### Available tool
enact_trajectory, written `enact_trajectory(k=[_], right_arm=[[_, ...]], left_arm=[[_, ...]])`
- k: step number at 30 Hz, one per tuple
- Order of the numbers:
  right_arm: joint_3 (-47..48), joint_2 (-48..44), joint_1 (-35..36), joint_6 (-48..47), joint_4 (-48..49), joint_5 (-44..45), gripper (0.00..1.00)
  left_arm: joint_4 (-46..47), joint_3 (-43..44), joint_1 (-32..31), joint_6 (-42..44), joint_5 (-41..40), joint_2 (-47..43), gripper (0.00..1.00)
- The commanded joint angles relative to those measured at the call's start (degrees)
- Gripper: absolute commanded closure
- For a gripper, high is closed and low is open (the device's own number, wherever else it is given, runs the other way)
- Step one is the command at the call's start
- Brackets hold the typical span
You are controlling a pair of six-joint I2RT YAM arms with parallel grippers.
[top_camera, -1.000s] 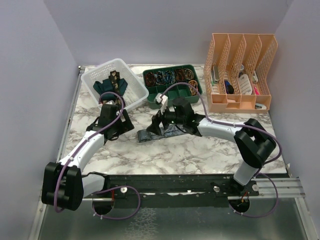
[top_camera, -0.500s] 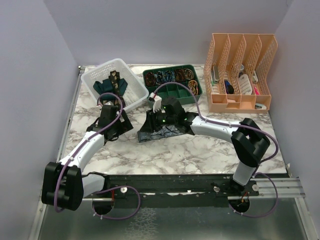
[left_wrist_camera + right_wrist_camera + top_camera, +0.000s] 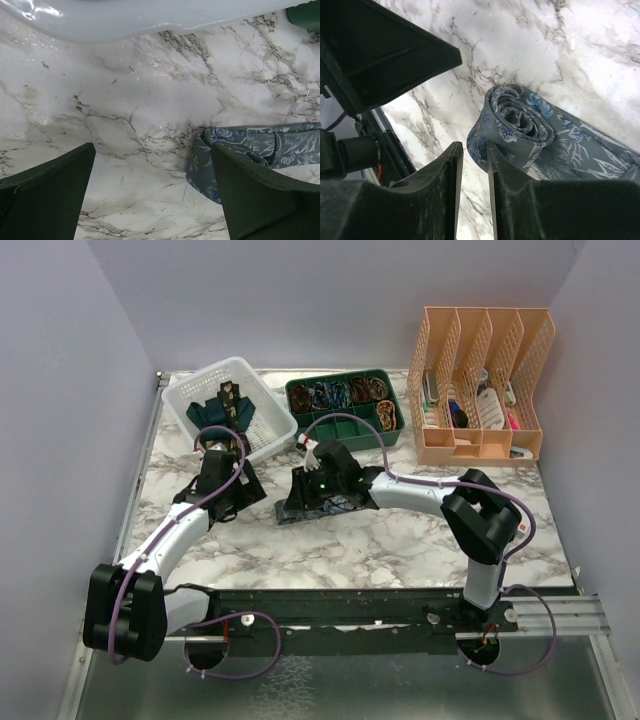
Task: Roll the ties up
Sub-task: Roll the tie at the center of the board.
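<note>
Currently the blue-grey patterned tie (image 3: 520,122) lies part-rolled on the tabletop (image 3: 125,90). Expect soft, light, slippery fabric, so pinch the coil across its flat ends. Left gripper (image 3: 150,187) jaws are wide apart. Right gripper (image 3: 472,165) jaws are nearly together at the coil's edge; you cannot tell if they grip it.

A white, grey-veined marble-look table (image 3: 400,540) stands boxed by plain pale lilac walls (image 3: 330,300). Light is soft and even. Nearest the camera lies what seems sheet metal (image 3: 350,690).
</note>
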Motion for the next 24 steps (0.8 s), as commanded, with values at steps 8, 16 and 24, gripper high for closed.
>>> enact_trajectory(k=[8,16,24], right_arm=[[-1.1,1.4,-1.8,-2.1,-3.8,7.8,0.69],[-3.9,0.2,-2.6,-2.6,-2.9,8.3,0.68],[-5.8,-0.5,-4.4,-2.9,-1.1,7.7,0.68]], left_arm=[[4.7,-2.9,0.4,0.5,4.7,-0.7,0.03],[14.9,-6.7,0.4,0.2,14.6,-0.4,0.03],[28.3,-10.5,0.1,-1.6,24.6,3.7,0.04]])
